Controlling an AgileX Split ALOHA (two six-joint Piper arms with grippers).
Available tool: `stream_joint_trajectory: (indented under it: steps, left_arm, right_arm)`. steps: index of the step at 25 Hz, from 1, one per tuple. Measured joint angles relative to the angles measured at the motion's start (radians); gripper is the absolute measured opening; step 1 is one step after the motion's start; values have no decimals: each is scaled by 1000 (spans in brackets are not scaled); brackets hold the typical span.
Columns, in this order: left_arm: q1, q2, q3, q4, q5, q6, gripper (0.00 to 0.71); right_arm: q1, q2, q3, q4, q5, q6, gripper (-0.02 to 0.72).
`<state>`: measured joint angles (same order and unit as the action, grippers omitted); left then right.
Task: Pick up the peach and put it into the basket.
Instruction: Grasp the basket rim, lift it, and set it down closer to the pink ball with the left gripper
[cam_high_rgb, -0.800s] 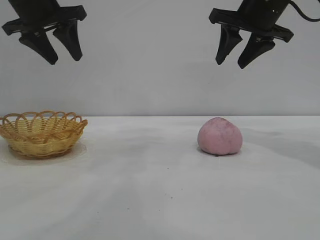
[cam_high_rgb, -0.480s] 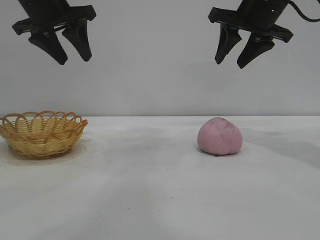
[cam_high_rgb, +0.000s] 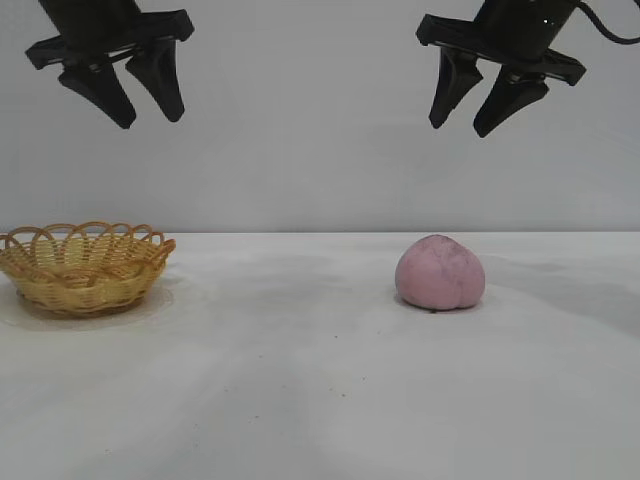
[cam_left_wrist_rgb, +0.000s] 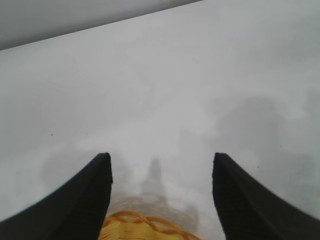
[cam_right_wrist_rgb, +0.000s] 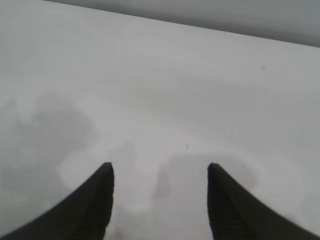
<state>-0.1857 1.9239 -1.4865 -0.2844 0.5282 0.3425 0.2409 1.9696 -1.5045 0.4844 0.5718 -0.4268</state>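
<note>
Peach and basket sitting apart on a smooth white worktop (cam_high_rgb: 320, 380)

The woven, loopy-edged basket (cam_high_rgb: 82, 267) is sitting far left; the round, dull-pink peach (cam_high_rgb: 440, 273) is resting right of middle. The left gripper (cam_high_rgb: 146, 110) and right gripper (cam_high_rgb: 460, 122) are hanging high, pointy black fingers apart, holding nothing.

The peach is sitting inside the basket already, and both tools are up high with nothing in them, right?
Not quite. The peach sits on the table, well apart from the basket, as the exterior view shows. Both the left tool and right tool are up high, empty.
</note>
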Motion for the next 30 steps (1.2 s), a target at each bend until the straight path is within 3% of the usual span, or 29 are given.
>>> stream_joint_trajectory:
  steps: [3,8,11,24,25,27,30]
  left_arm:
    - [23,0,0,80,68,-20,389]
    - [119,7,-2,149,182,-27,389]
    - [154,50,-3,165,262,-4,389]
    - [159,166,-49,161,306,21,389]
    - [159,177,-55,159,306,21,339]
    - [159,197,-66,142,306,21,335]
    - [159,226,-73,114,306,21,127]
  right_arm:
    - [0,0,0,0,12,-2,361]
    - [0,0,0,0,17,-8,361]
    - [0,0,0,0,17,-10,361]
    - [0,0,0,4,33,-11,361]
    - [0,0,0,4,33,-11,361]
    - [0,0,0,4,33,-11,361]
    - [0,0,0,4,35,-12,361]
